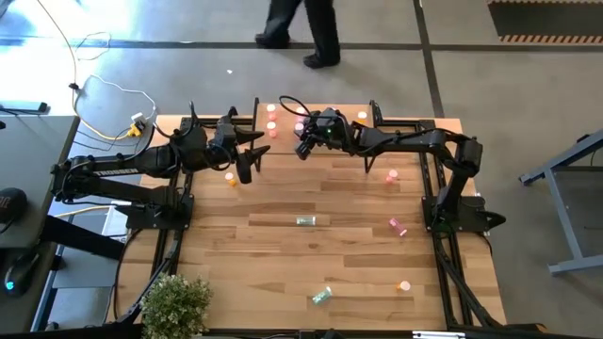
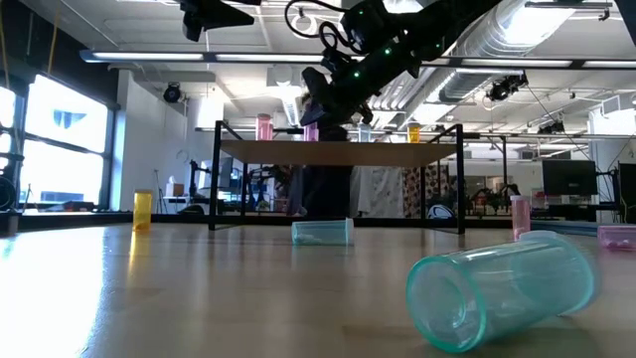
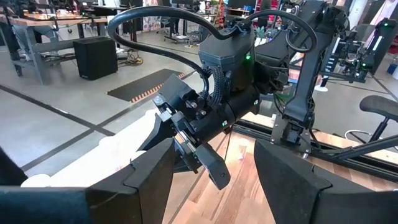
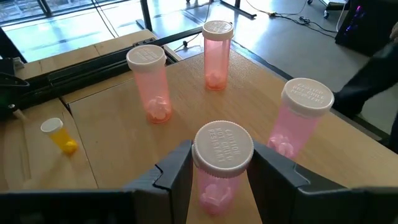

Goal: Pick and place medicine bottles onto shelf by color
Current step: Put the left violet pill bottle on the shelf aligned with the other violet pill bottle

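Note:
The shelf stands at the table's far edge. Three pink bottles stand upright on its board, and an orange one stands farther right. My right gripper is over the shelf, shut on a fourth pink bottle with a white cap. My left gripper hovers open above the table, left of the shelf's front, with nothing between its fingers. My right gripper pinches the pink bottle's body just under the cap between its two fingers, one on each side. The fingers slant down from the table's right side. The bottle stays upright. Whether its base rests on the shelf board, I cannot tell.
Loose bottles are scattered on the table: an orange one, pink ones, teal ones lying down, and another near the front right. A potted plant stands at the near left corner. A person walks beyond the far edge.

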